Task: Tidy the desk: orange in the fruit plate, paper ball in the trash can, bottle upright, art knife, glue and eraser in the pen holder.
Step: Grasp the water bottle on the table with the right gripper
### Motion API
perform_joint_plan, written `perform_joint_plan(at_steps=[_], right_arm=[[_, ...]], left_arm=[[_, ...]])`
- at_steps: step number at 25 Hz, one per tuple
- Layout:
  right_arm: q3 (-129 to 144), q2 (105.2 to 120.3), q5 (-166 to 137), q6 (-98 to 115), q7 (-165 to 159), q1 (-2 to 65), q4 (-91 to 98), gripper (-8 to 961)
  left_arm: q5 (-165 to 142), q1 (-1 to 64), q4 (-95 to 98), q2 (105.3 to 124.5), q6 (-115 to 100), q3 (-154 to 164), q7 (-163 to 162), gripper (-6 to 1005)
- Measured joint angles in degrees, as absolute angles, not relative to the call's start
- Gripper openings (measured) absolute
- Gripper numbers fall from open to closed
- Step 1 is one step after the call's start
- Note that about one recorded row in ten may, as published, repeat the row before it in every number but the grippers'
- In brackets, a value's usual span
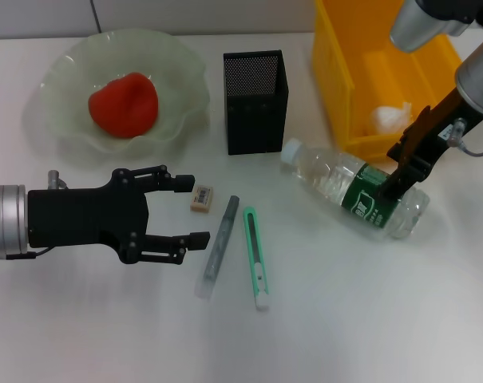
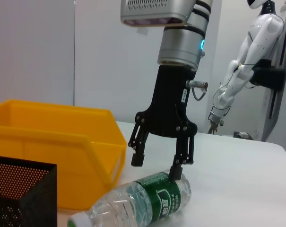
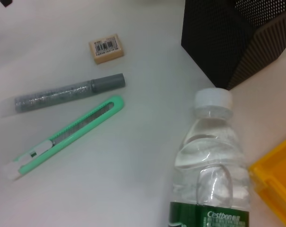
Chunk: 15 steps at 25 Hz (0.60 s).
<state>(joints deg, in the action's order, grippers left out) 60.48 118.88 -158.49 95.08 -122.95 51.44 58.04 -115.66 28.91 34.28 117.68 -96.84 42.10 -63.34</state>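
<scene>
Right gripper (image 1: 397,171) is held spread over the lying bottle (image 1: 357,191), beside the yellow bin (image 1: 345,88) on the tabletop (image 1: 345,319). Left gripper (image 1: 181,217) is spread near the eraser (image 1: 202,198). If the smooth, round, clear bottle is squeezed badly, it could be rolled away.

Left arm extends level from the robot's left side, wrist horizontal, left gripper (image 1: 195,210) with fingers spread apart and pointing toward the robot's right. Right arm descends from above on the right, wrist angled downward, right gripper (image 2: 157,165) with jaws parted, fingertips (image 2: 179,169) at their lowest reach
</scene>
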Motion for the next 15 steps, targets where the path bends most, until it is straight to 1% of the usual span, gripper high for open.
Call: perform_joint_plan(at_steps=[15], right_arm=[[63.4, 119.19, -158.2, 87.9, -123.1, 52.8, 49.5, 820]], left_arm=[[-115.7, 29.0, 34.3, 117.81, -96.9, 42.1, -63.3, 854]])
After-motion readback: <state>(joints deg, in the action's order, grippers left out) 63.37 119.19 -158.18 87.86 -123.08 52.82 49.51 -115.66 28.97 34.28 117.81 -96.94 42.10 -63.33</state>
